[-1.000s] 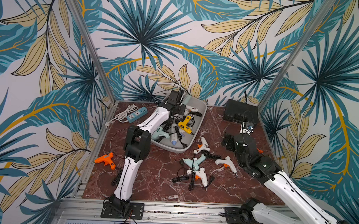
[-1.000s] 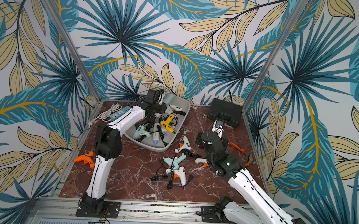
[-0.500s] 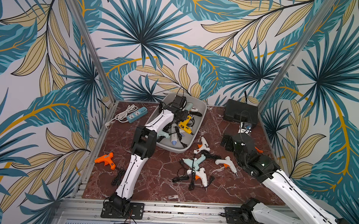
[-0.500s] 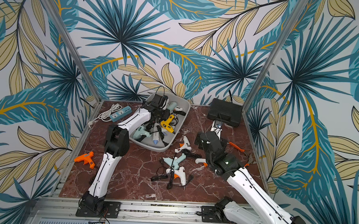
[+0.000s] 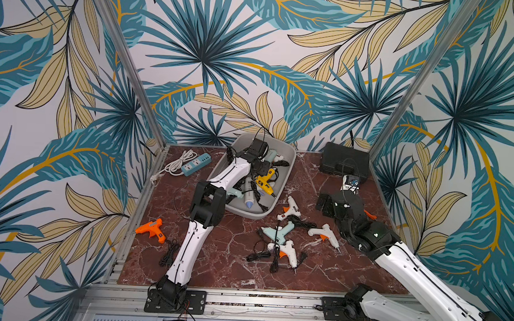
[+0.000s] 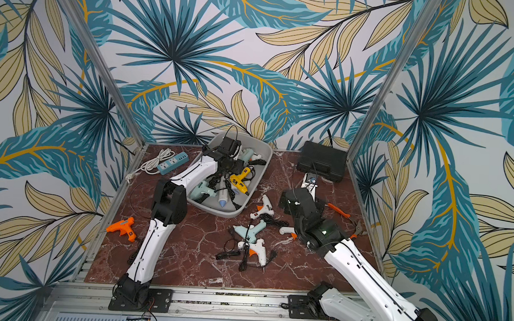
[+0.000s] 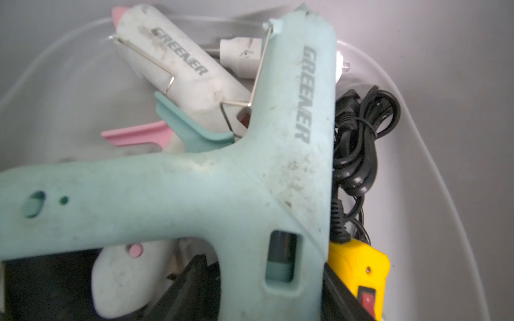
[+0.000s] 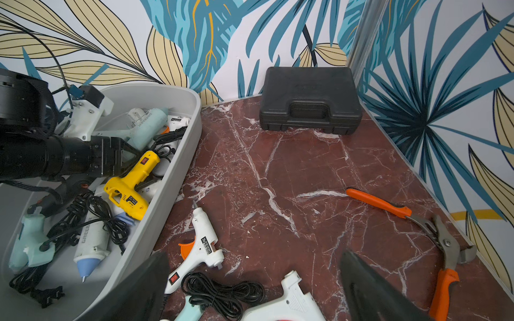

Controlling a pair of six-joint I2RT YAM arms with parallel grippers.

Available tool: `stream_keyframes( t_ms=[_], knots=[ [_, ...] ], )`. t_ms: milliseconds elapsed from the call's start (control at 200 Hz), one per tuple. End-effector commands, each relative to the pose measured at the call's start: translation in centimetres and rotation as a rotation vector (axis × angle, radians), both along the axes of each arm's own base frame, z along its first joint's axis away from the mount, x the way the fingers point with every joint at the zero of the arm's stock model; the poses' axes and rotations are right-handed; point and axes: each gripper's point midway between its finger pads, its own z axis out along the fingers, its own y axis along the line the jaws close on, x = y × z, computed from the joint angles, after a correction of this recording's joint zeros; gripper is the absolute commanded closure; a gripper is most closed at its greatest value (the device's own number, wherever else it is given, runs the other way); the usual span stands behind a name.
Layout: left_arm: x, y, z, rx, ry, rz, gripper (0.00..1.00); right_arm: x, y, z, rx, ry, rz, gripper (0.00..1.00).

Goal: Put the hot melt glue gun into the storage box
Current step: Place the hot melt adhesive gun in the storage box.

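In both top views my left tool [image 5: 261, 167] is reached down inside the storage box [image 5: 292, 161], toward its far end. The mint glue gun [image 6: 247, 153] lies just beyond it near the far wall, and a yellow glue gun [image 5: 265, 181] is right beside it. From up there I cannot make out how the jaws stand. My right tool [image 5: 323, 202] hangs over the desk [image 5: 232, 256], well apart from the box, so the left arm is plainly the nearer one. The left wrist view shows the mint glue gun [image 7: 250, 180] inside the box, lying on top of a white glue gun [image 7: 178, 64]. Its barrel runs straight away from the tool toward the box wall and its handle sticks out sideways. The two black fingers [image 7: 192, 289] stand on either side of the barrel's rear end. They are apart, but I cannot tell whether they pinch the plastic or stand free of it. In the right wrist view the left tool [image 8: 133, 157] makes a splayed V aimed along the box, and my right tool [image 8: 254, 257] is spread wide with nothing in it. My reading is that the gun is delivered. Next I would back the left tool out along the barrel's line, rising clear of the cord [image 7: 358, 133].
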Motion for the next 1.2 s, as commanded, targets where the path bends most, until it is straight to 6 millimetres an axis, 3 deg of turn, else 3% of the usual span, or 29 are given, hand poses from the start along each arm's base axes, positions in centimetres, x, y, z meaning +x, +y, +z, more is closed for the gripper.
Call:
stream_keyframes(
  t_ms=[0,80,110,130,270,406,476,621,766,907,1007,1197],
  knots=[
    [-0.6,-1.7,5.2,-0.025,-0.071,-0.044,0.3,-0.1,-0.4,0.0,-0.011,0.013,-0.021,0.01],
    [-1.1,-2.0,8.0,-0.037,-0.112,-0.051,0.26,0.0,-0.3,0.0,-0.014,0.017,-0.018,0.01],
    [-1.2,-2.0,8.2,-0.032,-0.114,-0.051,0.24,0.0,-0.3,0.0,-0.015,0.017,-0.017,0.01],
    [-1.5,-1.9,10.4,-0.046,-0.145,-0.051,0.23,0.0,-0.3,0.0,-0.015,0.017,-0.018,0.0],
    [-2.6,-0.8,14.7,-0.062,-0.197,-0.02,0.21,0.0,-0.4,0.1,-0.027,0.022,-0.019,0.0],
    [-3.2,2.3,17.0,-0.039,-0.245,0.09,0.23,0.1,-0.4,0.1,-0.031,0.025,-0.023,0.0],
    [-3.3,4.9,17.5,-0.021,-0.256,0.185,0.3,0.2,-0.3,-0.1,-0.032,0.03,-0.02,0.0],
    [-2.5,11.5,16.5,0.04,-0.262,0.389,0.41,0.3,-0.1,-0.4,-0.031,0.039,-0.014,0.01],
    [-1.2,15.3,14.7,0.112,-0.253,0.496,0.49,0.4,0.1,-0.7,-0.026,0.042,-0.012,0.0],
    [0.4,16.8,13.0,0.138,-0.241,0.54,0.66,0.3,0.1,-0.9,-0.028,0.048,-0.009,0.01],
    [1.7,17.2,11.4,0.143,-0.205,0.541,0.66,0.2,-0.1,-1.0,-0.032,0.051,-0.015,0.01],
    [4.0,15.9,9.8,0.117,-0.2,0.474,0.57,0.2,-0.1,-0.9,-0.029,0.049,-0.019,0.0]
  ],
)
